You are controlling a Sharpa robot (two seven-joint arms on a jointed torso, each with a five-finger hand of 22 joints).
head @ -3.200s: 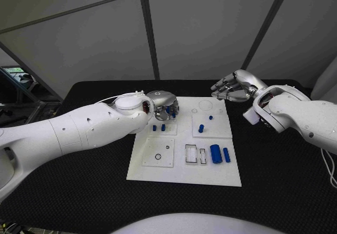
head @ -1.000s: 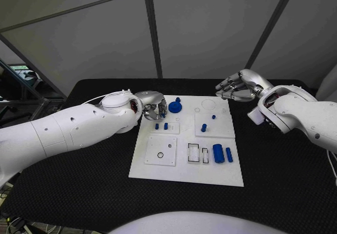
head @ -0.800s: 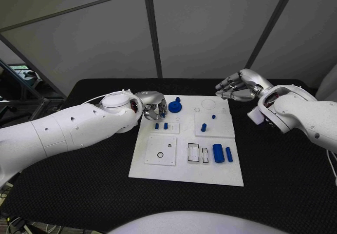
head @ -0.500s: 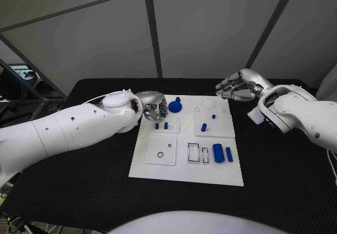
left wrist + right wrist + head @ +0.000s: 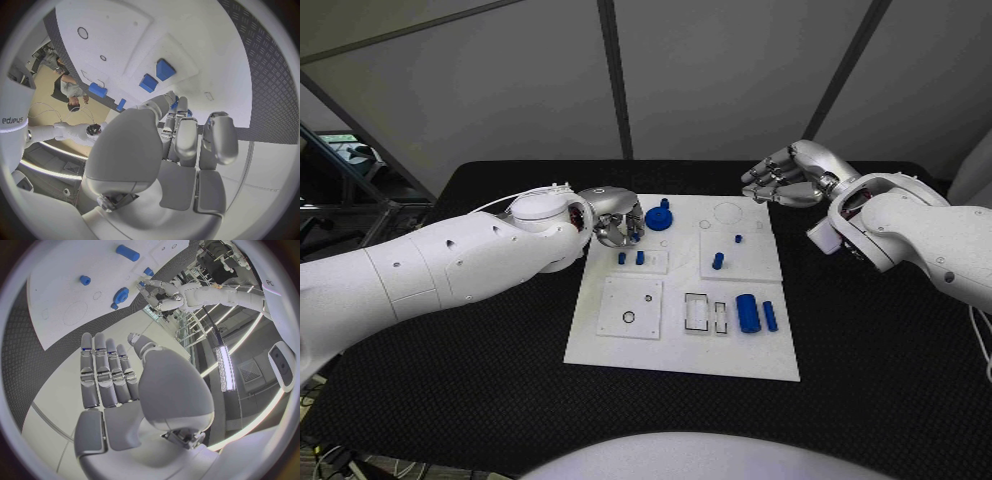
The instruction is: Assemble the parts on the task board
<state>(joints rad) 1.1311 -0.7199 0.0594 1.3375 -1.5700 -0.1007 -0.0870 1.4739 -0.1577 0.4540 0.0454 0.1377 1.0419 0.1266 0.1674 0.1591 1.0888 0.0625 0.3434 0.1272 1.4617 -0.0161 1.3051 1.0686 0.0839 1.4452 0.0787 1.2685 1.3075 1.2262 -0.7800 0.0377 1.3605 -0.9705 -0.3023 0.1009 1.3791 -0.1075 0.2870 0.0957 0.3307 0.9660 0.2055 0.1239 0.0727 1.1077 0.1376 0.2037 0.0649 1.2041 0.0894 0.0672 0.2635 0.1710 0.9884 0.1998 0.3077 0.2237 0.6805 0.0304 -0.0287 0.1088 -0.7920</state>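
The white task board (image 5: pixel 678 345) lies on the black desk (image 5: pixel 473 370), with grey walls behind. The left hand (image 5: pixel 615 222) is curled with a small blue piece at its fingertips. The right hand (image 5: pixel 788 180) is curled and empty.

1. The left hand (image 5: pixel 607 222) has drawn back toward the left edge of the board (image 5: pixel 682 355). 3.2 s ago it hung over the board's far left corner; now only its fingertips reach over the edge there.
2. The gear (image 5: pixel 659 218), a blue toothed disc with a knob on top, was covered by that hand 3.2 s ago. It now lies in plain sight on the board's far left corner, just beside the left fingers (image 5: pixel 629 232).
3. The left forearm now lies farther from the board's left side, so the two small pegs (image 5: pixel 630 258) stand clear of it.
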